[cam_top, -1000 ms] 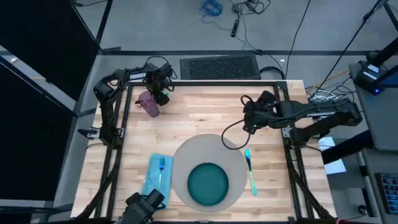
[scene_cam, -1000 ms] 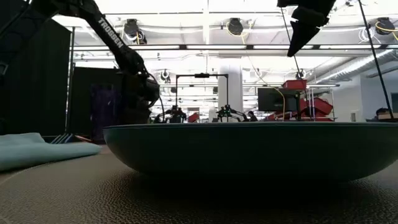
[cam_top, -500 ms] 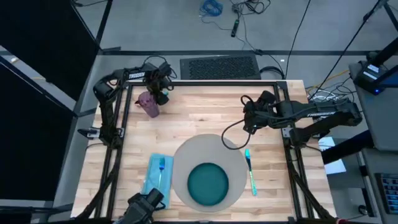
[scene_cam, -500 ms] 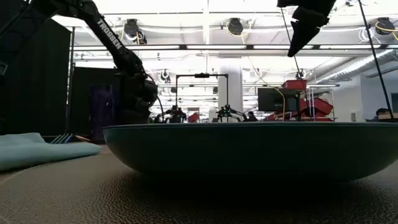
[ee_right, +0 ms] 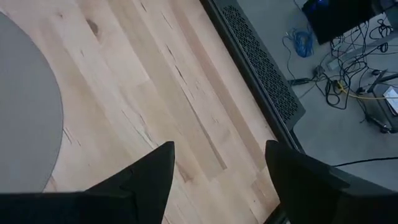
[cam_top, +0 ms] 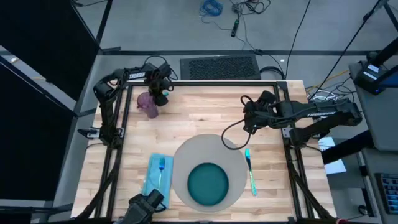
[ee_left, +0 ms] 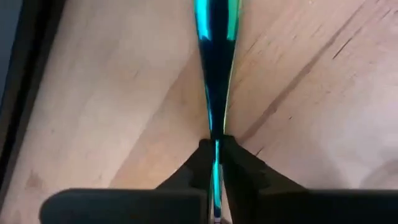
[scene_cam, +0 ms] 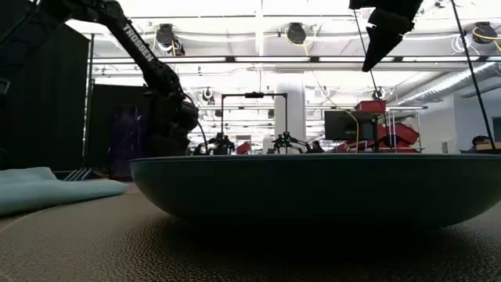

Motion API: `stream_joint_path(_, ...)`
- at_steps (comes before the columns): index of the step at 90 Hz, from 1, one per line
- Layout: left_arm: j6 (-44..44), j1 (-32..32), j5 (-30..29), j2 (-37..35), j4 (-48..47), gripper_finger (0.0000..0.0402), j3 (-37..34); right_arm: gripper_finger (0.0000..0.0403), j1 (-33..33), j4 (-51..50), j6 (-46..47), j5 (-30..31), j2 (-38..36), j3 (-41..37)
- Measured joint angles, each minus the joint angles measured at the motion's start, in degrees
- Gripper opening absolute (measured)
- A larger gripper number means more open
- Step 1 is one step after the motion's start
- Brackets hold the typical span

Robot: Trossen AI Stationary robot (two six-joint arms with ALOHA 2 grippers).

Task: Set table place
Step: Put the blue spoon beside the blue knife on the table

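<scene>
Fingers of the left gripper pinch a thin teal utensil handle, possibly a spoon; right gripper hangs spread.

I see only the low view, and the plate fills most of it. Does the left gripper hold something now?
Observer: Yes. The left gripper is shut on a thin shiny teal piece over the bare table.
Operator: And the right gripper?
Observer: The right gripper is open, empty, over the table just beyond the placemat.
Operator: What lies beside the placemat?
Observer: A teal utensil on its right, a blue napkin on its left.
</scene>
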Motion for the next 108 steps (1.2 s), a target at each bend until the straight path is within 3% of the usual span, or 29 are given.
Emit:
stream_joint_path(25,0.14,-2.82,-0.35,-1.77,0.03,0.0001,3.21,0.0238,0.0,0.0,-0.02,0.01,0.0,0.0)
stream_joint_path(44,0.03,-6.72,4.14,-4.3,-0.65,0.0001,6.96,0.0238,0.0,0.01,0.43,0.02,0.0,0.0)
stream_joint_path(73,0.15,-17.31,14.39,-5.22,1.16,0.0001,7.34,0.0238,-0.02,-0.02,0.42,0.0,0.02,0.0)
stream_joint_path(95,-0.36,-26.94,15.43,-6.0,3.65,0.0,7.79,0.0238,0.0,-0.1,0.74,-1.26,0.02,0.0)
stream_joint_path(108,-0.87,-30.45,15.42,-6.08,3.87,0.0,12.04,0.0238,0.0,-1.64,0.39,-1.34,0.02,0.0)
